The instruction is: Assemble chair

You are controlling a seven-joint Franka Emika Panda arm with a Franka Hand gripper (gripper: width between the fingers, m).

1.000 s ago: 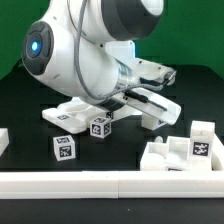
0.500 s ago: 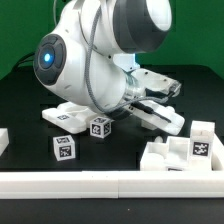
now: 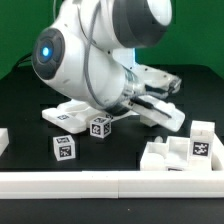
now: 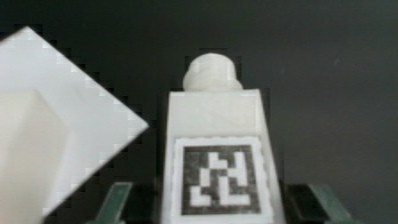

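White tagged leg [image 4: 217,150] apparently clamped between gripper [image 4: 215,203] fingers, peg forward; risks slipping or clipping nearby flat slab [image 4: 54,130] if misaligned.

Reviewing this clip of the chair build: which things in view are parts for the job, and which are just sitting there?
Job:
- white tagged block with a rounded peg, between the claw fingers
- flat white plastic slab
- two small white tagged cubes
- white stepped piece with a tag

Lying about:
- long plain white border rail
- black table
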